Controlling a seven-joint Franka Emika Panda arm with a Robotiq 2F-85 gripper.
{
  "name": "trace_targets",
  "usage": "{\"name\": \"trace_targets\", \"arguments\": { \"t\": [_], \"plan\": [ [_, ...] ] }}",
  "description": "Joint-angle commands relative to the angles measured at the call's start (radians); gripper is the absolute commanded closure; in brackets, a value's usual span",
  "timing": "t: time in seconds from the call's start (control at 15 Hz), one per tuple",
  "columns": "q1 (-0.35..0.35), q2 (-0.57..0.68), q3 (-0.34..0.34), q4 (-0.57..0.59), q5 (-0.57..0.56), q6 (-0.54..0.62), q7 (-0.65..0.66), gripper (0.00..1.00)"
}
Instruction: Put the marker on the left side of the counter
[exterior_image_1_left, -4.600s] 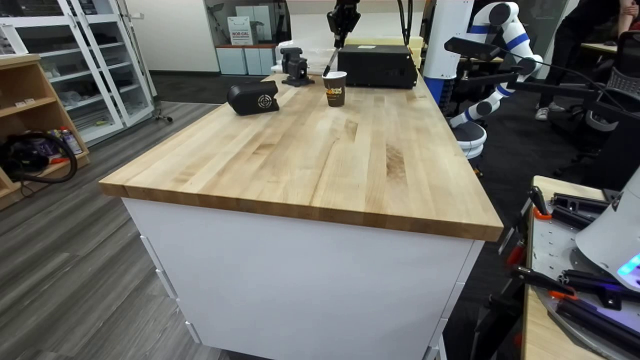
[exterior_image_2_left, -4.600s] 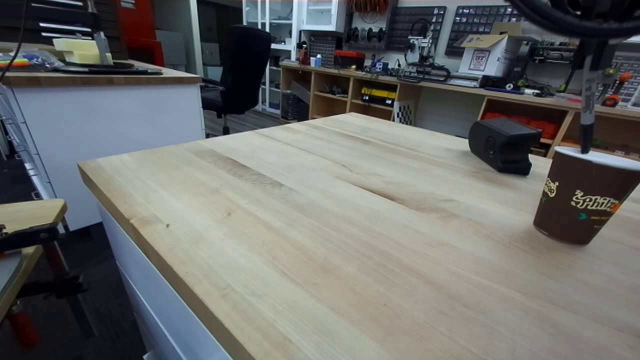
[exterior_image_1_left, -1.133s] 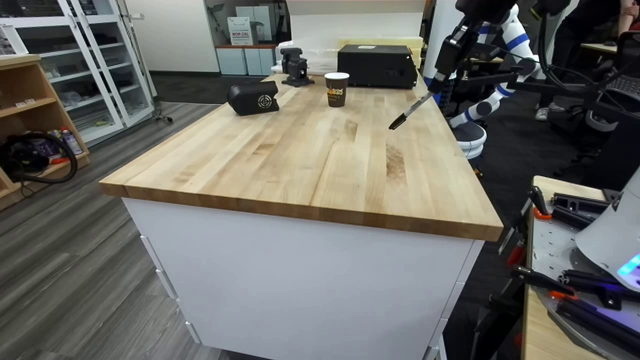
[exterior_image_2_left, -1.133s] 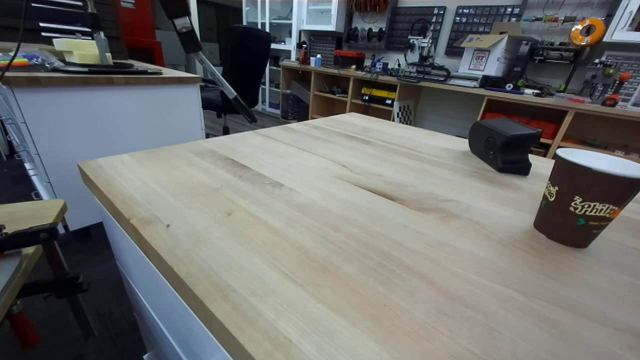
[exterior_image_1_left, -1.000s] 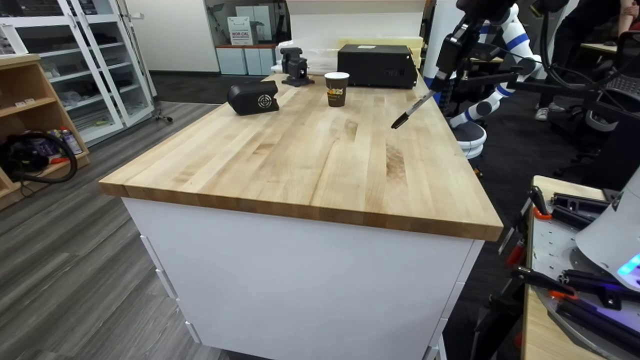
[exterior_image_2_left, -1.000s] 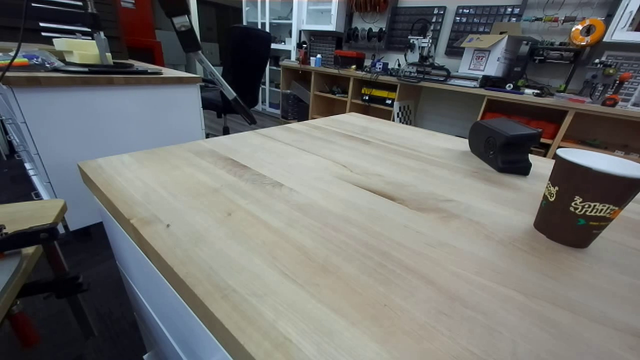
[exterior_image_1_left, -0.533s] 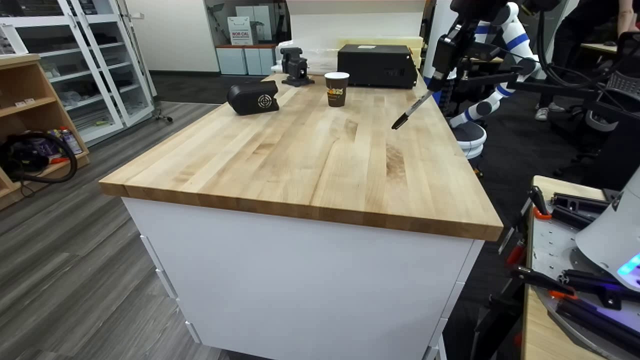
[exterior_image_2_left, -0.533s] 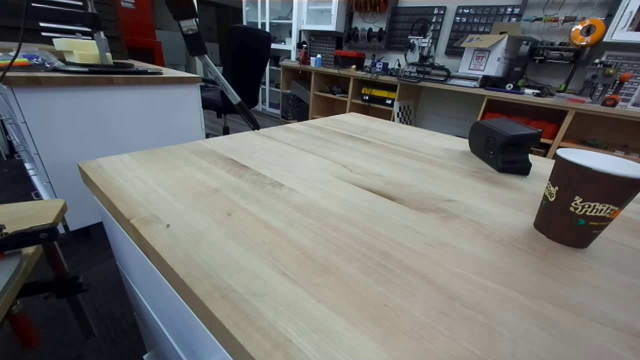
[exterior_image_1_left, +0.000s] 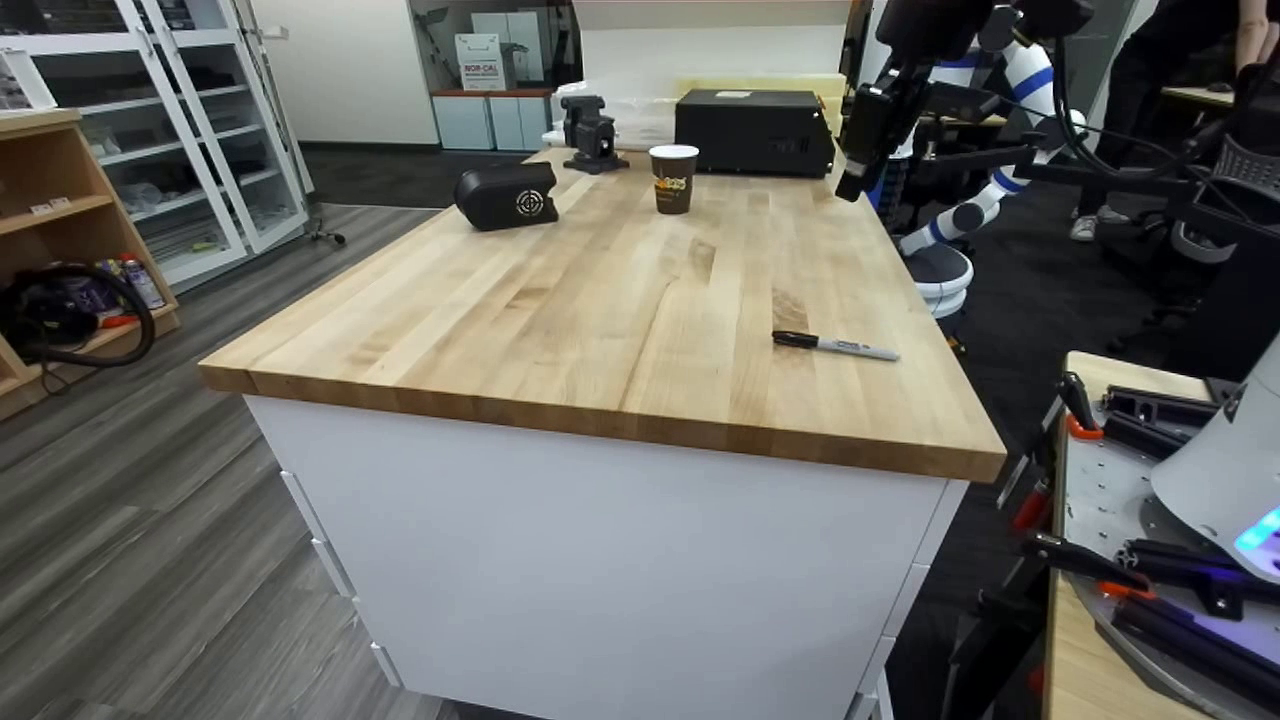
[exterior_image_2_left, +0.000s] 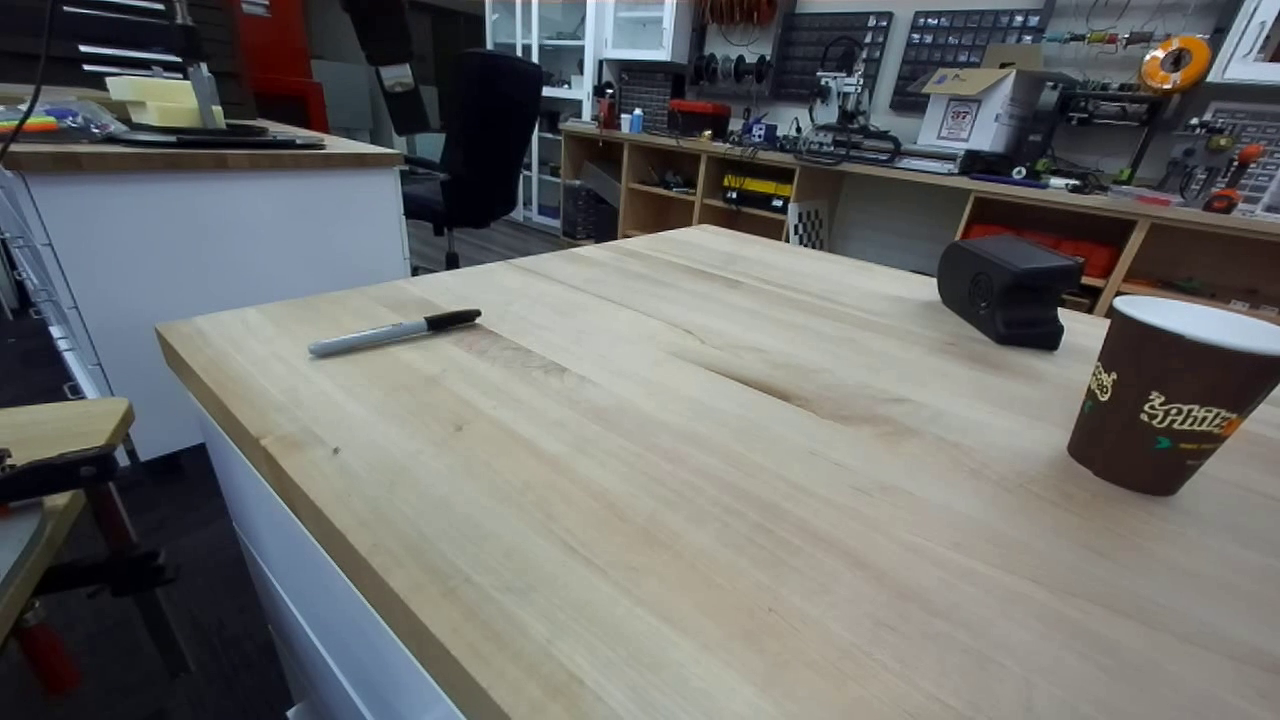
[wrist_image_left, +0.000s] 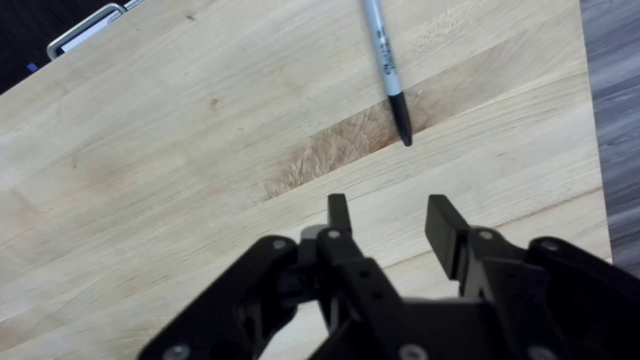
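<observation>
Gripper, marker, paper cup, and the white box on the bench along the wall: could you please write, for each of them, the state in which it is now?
Gripper: open, holding nothing.
Marker: capped, lying flat on the counter.
Paper cup: upright on the counter; whether anything is inside cannot be seen.
White box: open at the top, flaps raised.

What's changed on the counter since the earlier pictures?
The marker, first held at the paper cup, was carried toward the near right in an exterior view and let go; it lies flat on the counter. The jaws now stand open. The black box stayed put.
</observation>
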Motion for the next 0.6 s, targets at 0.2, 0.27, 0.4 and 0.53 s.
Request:
{"name": "trace_targets", "arguments": {
  "t": [0.2,0.27,0.4,0.53],
  "plan": [
    [-0.018,0.000,0.036,0.010,-0.012,0.038,0.045,0.05],
    [-0.021,-0.006,0.045,0.007,-0.020,0.058,0.051,0.01],
    [-0.034,-0.015,0.065,-0.004,-0.046,0.110,0.070,0.00],
    [-0.055,-0.025,0.086,-0.013,-0.080,0.149,0.092,0.00]
  ]
}}
